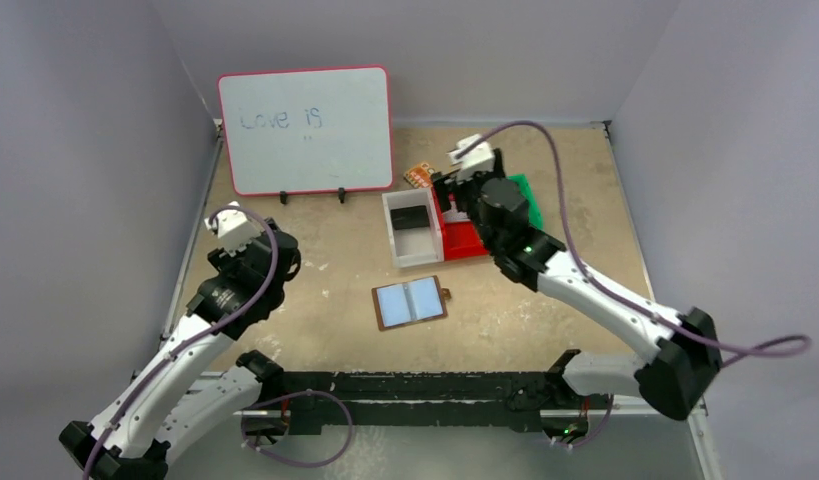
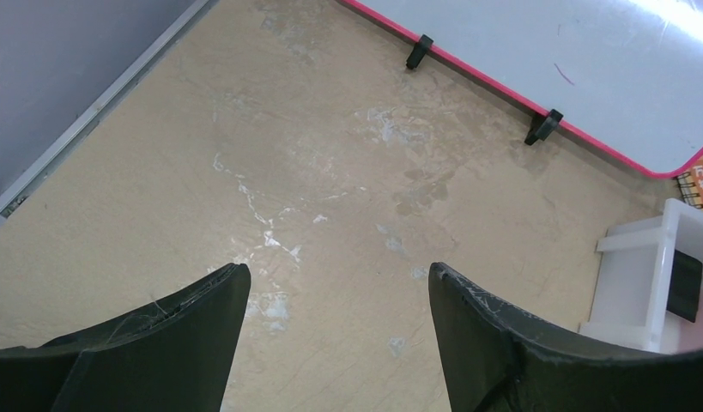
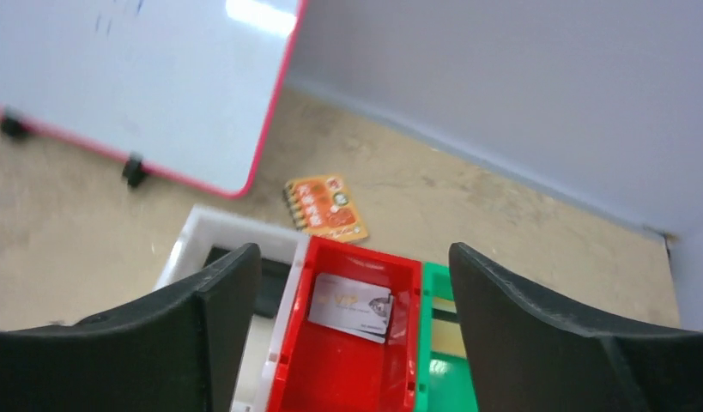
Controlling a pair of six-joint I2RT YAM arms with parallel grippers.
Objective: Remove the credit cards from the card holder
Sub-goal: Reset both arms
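Note:
The card holder [image 1: 410, 302] lies open on the table in front of the bins, its pale blue pockets facing up. My right gripper [image 3: 354, 257] hangs open over the red bin [image 3: 348, 369], nothing between its fingers. A silvery-grey credit card [image 3: 349, 306] lies flat in that red bin. A gold card [image 3: 446, 330] shows in the green bin [image 3: 433, 378], and a dark card [image 1: 413, 215] lies in the white bin [image 1: 390, 232]. My left gripper [image 2: 339, 275] is open over bare table at the left, far from the holder.
A pink-framed whiteboard [image 1: 305, 130] stands on black feet at the back left. An orange patterned spiral notebook lies behind the bins. Grey walls close in the table on three sides. The white bin's corner [image 2: 648, 283] shows at the right of the left wrist view.

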